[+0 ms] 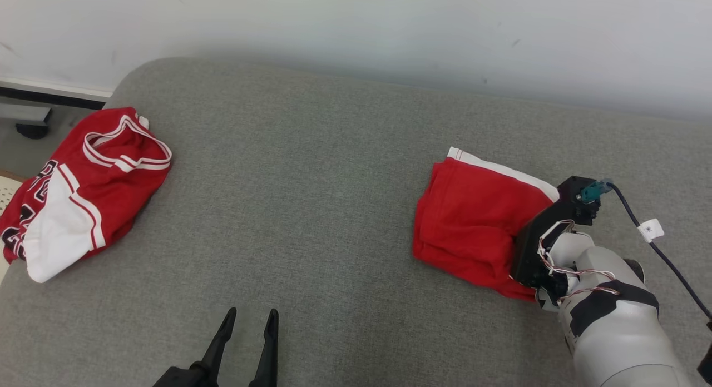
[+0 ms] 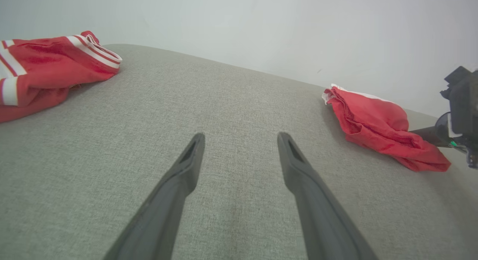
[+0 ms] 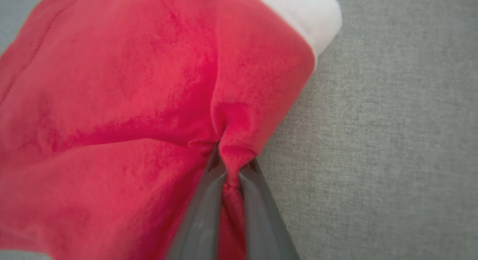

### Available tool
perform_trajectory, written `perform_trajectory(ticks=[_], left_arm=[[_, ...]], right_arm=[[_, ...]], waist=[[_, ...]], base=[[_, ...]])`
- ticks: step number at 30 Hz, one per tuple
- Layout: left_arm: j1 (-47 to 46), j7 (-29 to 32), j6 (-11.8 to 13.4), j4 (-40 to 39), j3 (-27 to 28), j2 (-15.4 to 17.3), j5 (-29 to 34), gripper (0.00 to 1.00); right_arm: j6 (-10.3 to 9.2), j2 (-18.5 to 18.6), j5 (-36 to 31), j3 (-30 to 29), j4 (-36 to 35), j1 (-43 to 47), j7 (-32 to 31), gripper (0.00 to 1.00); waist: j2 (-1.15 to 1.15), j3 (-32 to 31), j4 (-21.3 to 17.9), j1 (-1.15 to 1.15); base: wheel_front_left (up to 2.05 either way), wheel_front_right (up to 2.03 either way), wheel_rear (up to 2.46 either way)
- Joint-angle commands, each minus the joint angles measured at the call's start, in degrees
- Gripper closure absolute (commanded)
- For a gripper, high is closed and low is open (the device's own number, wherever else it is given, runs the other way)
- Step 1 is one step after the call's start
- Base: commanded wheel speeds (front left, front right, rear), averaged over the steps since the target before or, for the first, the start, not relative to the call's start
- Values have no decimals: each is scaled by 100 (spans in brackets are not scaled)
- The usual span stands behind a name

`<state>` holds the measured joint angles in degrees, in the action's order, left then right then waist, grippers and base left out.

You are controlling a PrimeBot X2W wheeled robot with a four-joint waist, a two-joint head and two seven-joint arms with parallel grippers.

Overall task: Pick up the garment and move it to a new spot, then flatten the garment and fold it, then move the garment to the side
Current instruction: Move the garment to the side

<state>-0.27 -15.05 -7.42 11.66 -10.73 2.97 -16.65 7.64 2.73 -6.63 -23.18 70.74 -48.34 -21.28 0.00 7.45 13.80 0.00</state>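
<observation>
And the right jaws clamp on a pinch of the folded red garment (image 3: 130,103) on the grey fabric surface (image 1: 311,181); left jaws hang wide apart, empty.

Left hand (image 2: 241,136), fingers spread wide, above grey fabric surface (image 2: 231,99). Crumpled red garment (image 2: 377,121) at 2 o'clock, red-white jersey (image 2: 44,73) at 10 o'clock, both lying on surface, well apart.

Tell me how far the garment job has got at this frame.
Done, it seems: the red garment lies in a compact folded stack on the grey cushion. In hand: the right gripper is shut on a pinch of its edge; the left gripper hangs open, apart from it. Left: probably carrying it aside. A red-and-white jersey lies untouched at the far left.
</observation>
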Motion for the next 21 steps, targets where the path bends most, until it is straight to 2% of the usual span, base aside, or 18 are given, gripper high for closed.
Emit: perform_trajectory(ticks=[1, 6, 10, 14, 21], left_arm=[[-74, -17, -7, -25, 5, -7, -23, 0], [-113, -17, -8, -43, 39, -7, -46, 0], [-101, -16, -8, -80, 96, -8, -40, 0], [-140, -17, -8, -126, 127, -6, -2, 0], [-260, -17, -8, -263, 142, 36, -14, 0]], right_arm=[[-30, 40, -164, -50, 72, 186, -62, 100], [-35, 69, -796, 21, -348, 217, -214, 100], [-29, 211, -1142, 301, -683, 320, -538, 100], [-29, 689, -1207, 776, -844, 433, -813, 100], [-28, 1743, -811, 1771, -946, 587, -1211, 100]], waist=[[0, 20, -126, 0], [0, 27, -384, 0], [0, 73, -589, 0], [0, 178, -761, 0], [0, 458, -911, 0]], base=[[0, 0, 0], [0, 0, 0], [0, 0, 0], [0, 0, 0], [0, 0, 0]])
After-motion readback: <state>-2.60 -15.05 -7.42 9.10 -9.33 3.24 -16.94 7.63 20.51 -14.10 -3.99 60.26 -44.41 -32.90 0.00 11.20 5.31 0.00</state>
